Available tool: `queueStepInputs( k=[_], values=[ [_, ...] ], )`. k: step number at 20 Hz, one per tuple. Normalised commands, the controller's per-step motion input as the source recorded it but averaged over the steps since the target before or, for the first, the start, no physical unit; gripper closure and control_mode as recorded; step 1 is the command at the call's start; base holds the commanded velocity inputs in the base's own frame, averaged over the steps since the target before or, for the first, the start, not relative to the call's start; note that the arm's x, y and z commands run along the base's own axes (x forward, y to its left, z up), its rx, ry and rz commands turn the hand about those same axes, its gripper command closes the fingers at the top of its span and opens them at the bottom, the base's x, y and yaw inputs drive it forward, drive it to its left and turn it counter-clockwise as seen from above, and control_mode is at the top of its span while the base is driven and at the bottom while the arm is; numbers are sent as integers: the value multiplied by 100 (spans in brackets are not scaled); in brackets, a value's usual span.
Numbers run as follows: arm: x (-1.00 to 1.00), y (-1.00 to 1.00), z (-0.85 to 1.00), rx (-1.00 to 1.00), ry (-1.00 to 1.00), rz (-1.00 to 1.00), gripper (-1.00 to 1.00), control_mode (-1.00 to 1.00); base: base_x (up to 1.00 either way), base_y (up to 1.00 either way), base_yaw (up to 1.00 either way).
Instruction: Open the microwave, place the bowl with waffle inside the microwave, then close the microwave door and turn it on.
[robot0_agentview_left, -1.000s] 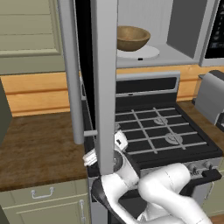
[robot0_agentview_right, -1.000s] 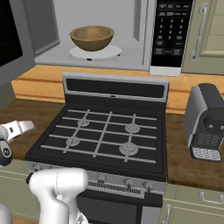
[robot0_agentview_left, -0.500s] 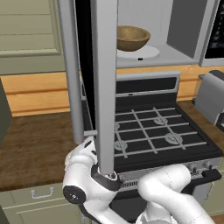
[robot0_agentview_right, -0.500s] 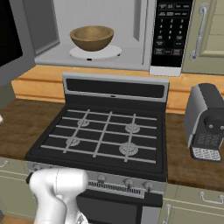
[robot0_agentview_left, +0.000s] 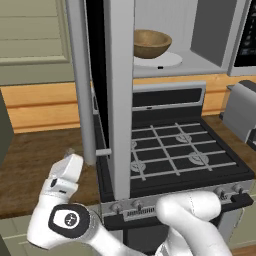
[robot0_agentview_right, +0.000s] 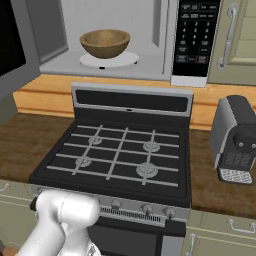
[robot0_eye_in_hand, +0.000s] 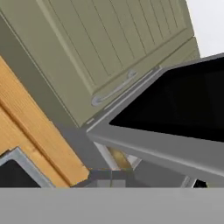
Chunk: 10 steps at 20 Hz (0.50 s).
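Observation:
The microwave (robot0_agentview_left: 210, 35) hangs above the stove with its door (robot0_agentview_left: 120, 100) swung wide open toward me, seen edge-on, its silver bar handle (robot0_agentview_left: 82, 100) on the left. The tan bowl (robot0_agentview_left: 152, 44) sits on the white turntable (robot0_agentview_left: 165, 60) inside; the bowl (robot0_agentview_right: 105, 42) also shows from the right, and the waffle is hidden. My gripper (robot0_agentview_left: 70, 154) is low, left of the handle and just below its lower end, pointing up; its fingers are too small to judge. The hand view looks up at the door's black glass (robot0_eye_in_hand: 183, 100).
A black gas stove (robot0_agentview_right: 120, 150) lies below the microwave. A silver appliance (robot0_agentview_right: 235, 140) stands on the wooden counter at the right. Olive cabinets (robot0_eye_in_hand: 109, 43) flank the microwave. The dark button panel (robot0_agentview_right: 195, 35) is right of the cavity. Brown counter (robot0_agentview_left: 30, 155) lies left of the stove.
My hand has swung left from under the door's lower edge to the left of the handle. Bowl and door have not moved.

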Motion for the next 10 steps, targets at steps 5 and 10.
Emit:
queueStepInputs(
  k=[5,10],
  values=[
    [-18,-19,99,-1,-25,-13,100,-100,0,0,0],
    [-4,-86,98,8,-2,-7,100,-100,0,0,0]
  ],
)
